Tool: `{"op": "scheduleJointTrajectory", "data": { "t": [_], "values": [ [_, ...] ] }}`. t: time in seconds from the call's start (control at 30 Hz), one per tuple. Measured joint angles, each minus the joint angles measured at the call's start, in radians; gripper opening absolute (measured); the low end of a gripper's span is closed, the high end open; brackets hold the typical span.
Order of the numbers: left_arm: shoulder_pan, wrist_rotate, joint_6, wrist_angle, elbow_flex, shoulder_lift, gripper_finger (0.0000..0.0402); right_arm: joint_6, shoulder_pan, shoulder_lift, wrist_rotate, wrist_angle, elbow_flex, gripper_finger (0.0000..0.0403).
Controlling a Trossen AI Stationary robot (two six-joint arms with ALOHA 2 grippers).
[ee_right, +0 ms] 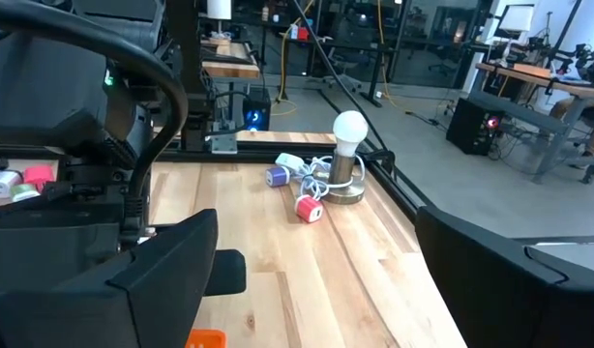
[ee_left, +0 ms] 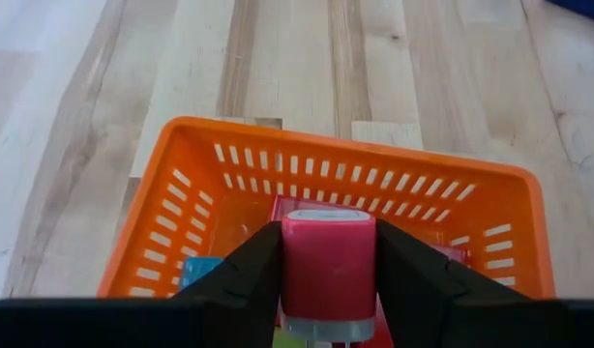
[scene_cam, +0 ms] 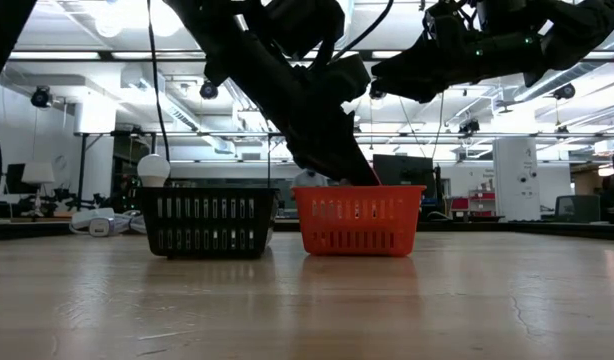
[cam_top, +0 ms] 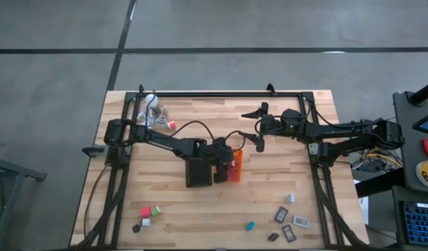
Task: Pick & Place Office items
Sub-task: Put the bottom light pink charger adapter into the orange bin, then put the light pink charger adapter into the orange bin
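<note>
My left gripper [ee_left: 328,280] is shut on a pink block [ee_left: 328,266] over the orange tray [ee_left: 229,145], which stands at the table's middle beside a black tray [cam_top: 199,173]. The orange tray holds red, blue and green pieces [ee_left: 198,271]. In the high view the left gripper [cam_top: 230,162] is above the orange tray [cam_top: 235,167]. My right gripper [cam_top: 259,127] hangs open in the air farther back and to the right, with nothing between its fingers. Loose office items lie near the front edge: pink and green blocks [cam_top: 151,210] at the left, grey-black rectangles [cam_top: 291,223] at the right. My left gripper pinches the pink block by its two opposite sides [ee_left: 289,275] between the two fingers. The fingers slant down from the table's left side. The block is lifted clear, above the inside of the orange tray.
A white ball on a base with coiled grey cable [cam_top: 153,106] sits at the far left corner, with a small red piece [cam_top: 171,125] beside it. A teal piece [cam_top: 250,226] lies near the front edge. A dark frame [cam_top: 221,93] runs around the table's far and side edges.
</note>
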Motion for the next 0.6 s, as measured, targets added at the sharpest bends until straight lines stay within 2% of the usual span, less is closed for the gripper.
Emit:
{"op": "scheduleJointTrajectory", "data": {
  "t": [0.33, 0.6],
  "values": [
    [0.0, 0.001, -0.003, -0.003, -0.001, 0.0, 0.0181, 0.0, 0.0, 0.0, 0.0, 0.0, 0.0, 0.034],
    [0.0, 0.003, -0.003, -0.003, -0.001, 0.0, 0.0206, 0.0, 0.0, 0.0, 0.0, 0.0, 0.0, 0.035]
  ]
}}
